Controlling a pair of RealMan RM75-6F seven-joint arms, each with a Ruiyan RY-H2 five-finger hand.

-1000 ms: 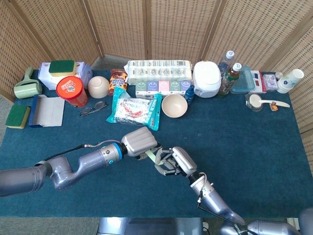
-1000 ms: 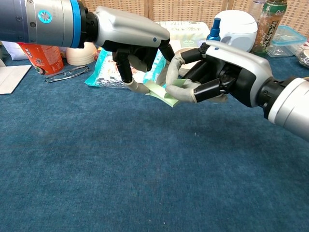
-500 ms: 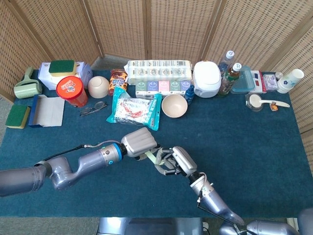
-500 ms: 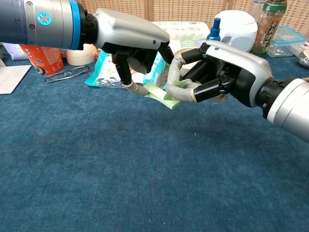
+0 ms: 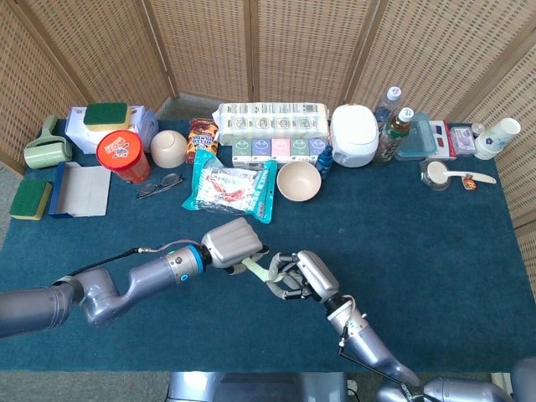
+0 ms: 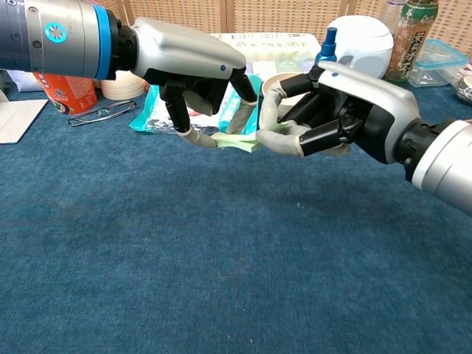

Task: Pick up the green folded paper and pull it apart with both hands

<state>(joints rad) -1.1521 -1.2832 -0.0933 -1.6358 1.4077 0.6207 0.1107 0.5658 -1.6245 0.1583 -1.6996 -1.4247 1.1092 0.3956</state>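
Above the blue cloth near the table's front, my left hand (image 6: 195,70) pinches the green folded paper (image 6: 237,141) from nine o'clock, my right hand (image 6: 335,110) grips it from three; it hangs stretched between them.

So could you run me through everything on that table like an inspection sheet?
Surface: blue cloth table.
Job's things: green paper held off the cloth, stretched between both hands.
Clutter: along the far edge, red tub, glasses, snack bag, bowl, rice cooker, bottles, sponges.
Grippers: left robot hand pinches the paper's left end; right robot hand pinches its right end.
Cables: thin cable along the left arm.
Surroundings: wicker screen behind the table.
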